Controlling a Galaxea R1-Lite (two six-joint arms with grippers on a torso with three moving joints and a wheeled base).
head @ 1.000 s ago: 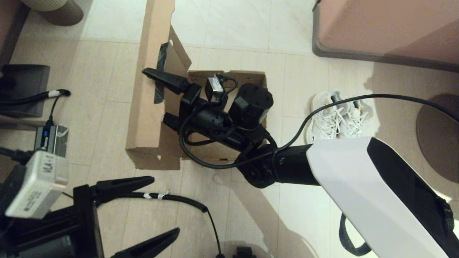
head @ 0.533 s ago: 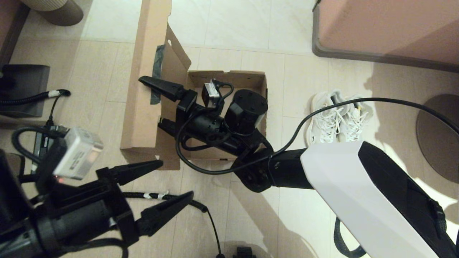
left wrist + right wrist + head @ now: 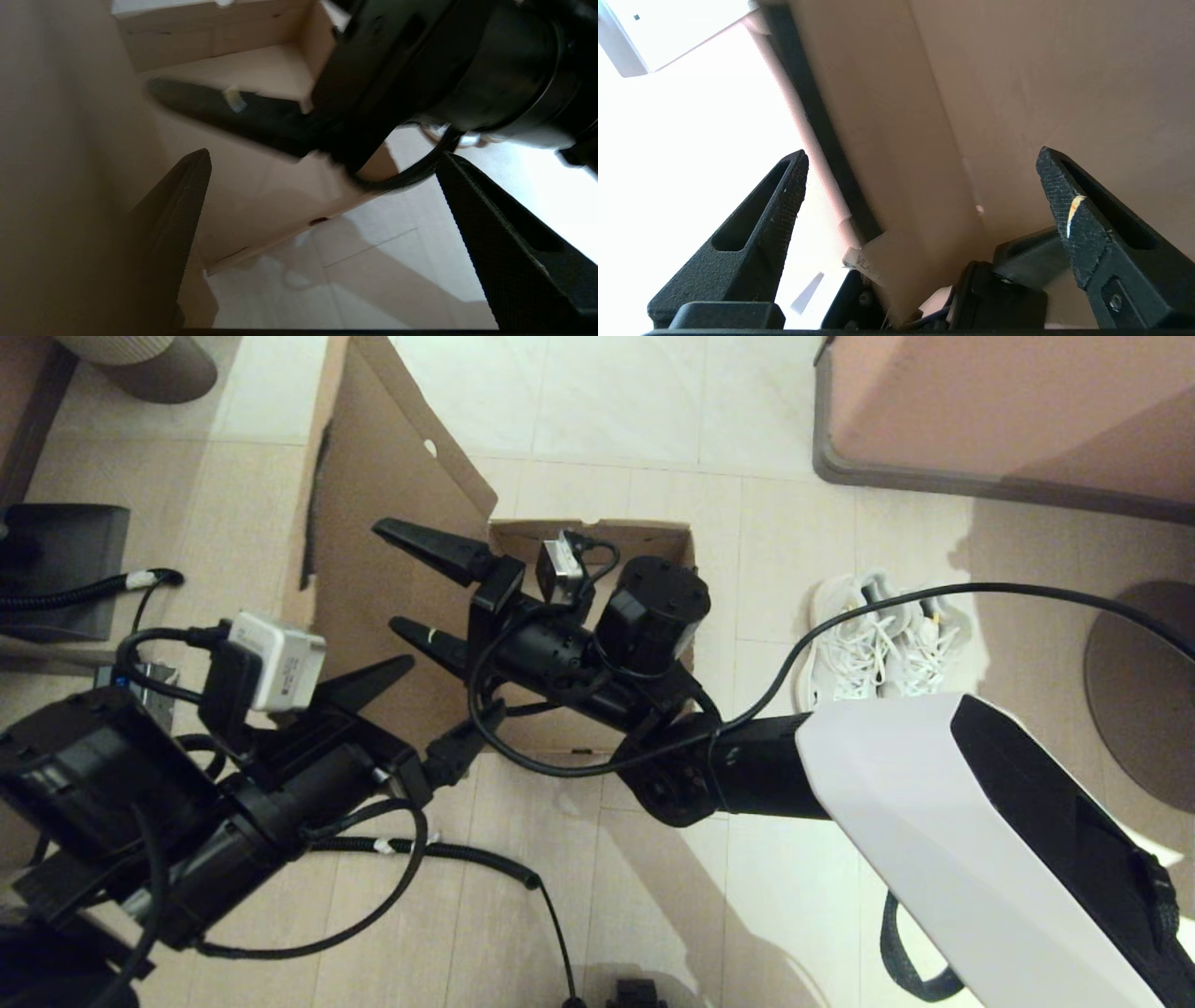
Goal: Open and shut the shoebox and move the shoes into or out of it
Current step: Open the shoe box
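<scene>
The brown shoebox (image 3: 597, 537) stands open on the floor, its inside bare (image 3: 261, 70). Its lid (image 3: 373, 504) tilts up on the box's left side, inner face toward me, the dark tape strip (image 3: 313, 513) along its outer edge. My right gripper (image 3: 403, 586) is open above the box in front of the lid (image 3: 1017, 70), with nothing between its fingers. My left gripper (image 3: 434, 709) is open at the box's near left corner, one finger (image 3: 182, 200) by the lid's side flap. The off-white shoes (image 3: 882, 639) lie side by side on the floor right of the box.
A pink-brown piece of furniture (image 3: 1008, 411) fills the back right. A dark round base (image 3: 1144, 691) sits at the right edge. A black block (image 3: 65, 569) and cables (image 3: 467, 854) lie on the floor at left and front.
The left arm has swung down from the front left to the box's near corner. The lid has tilted further outward, showing more of its inner face. The right gripper has hardly moved.
</scene>
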